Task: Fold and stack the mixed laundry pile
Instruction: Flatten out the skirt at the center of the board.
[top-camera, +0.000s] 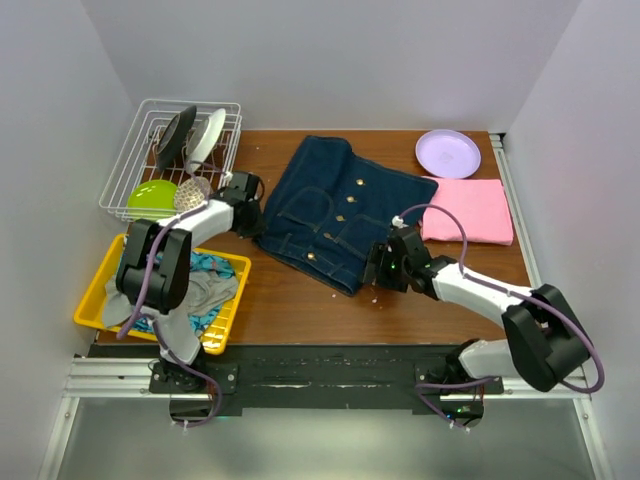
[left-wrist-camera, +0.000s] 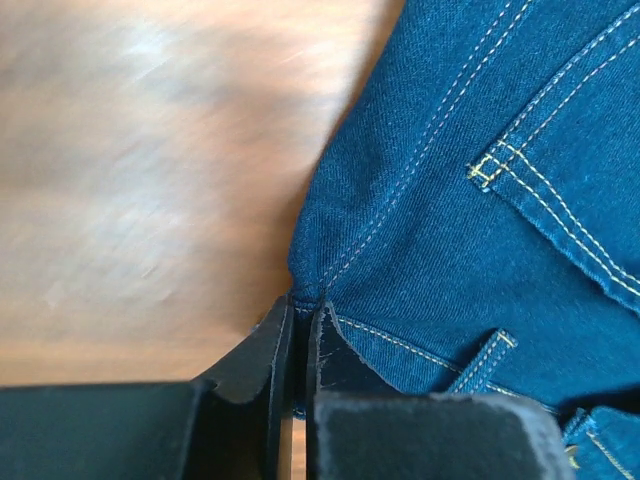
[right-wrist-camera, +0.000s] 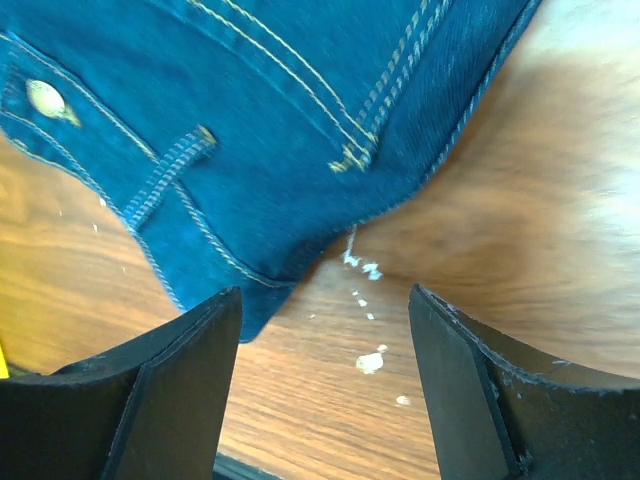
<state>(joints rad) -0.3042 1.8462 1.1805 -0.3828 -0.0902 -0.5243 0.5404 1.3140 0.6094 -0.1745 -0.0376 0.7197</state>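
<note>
The dark blue denim skirt (top-camera: 335, 210) lies spread in the middle of the table, metal buttons up. My left gripper (top-camera: 252, 208) is shut on the skirt's left edge; in the left wrist view the jaws (left-wrist-camera: 300, 325) pinch a denim seam (left-wrist-camera: 420, 210). My right gripper (top-camera: 378, 268) is open and empty just above the wood at the skirt's near right corner (right-wrist-camera: 250, 300). The pink T-shirt (top-camera: 467, 211) lies folded at the right. A grey garment (top-camera: 205, 292) and a blue-turquoise patterned cloth (top-camera: 212, 262) lie in the yellow tray (top-camera: 100, 285).
A white wire rack (top-camera: 165, 150) with dishes, a green bowl (top-camera: 152, 194) and a strainer stands at the back left. A lilac plate (top-camera: 447, 152) sits at the back right. White crumbs (right-wrist-camera: 368, 360) dot the wood between my right fingers.
</note>
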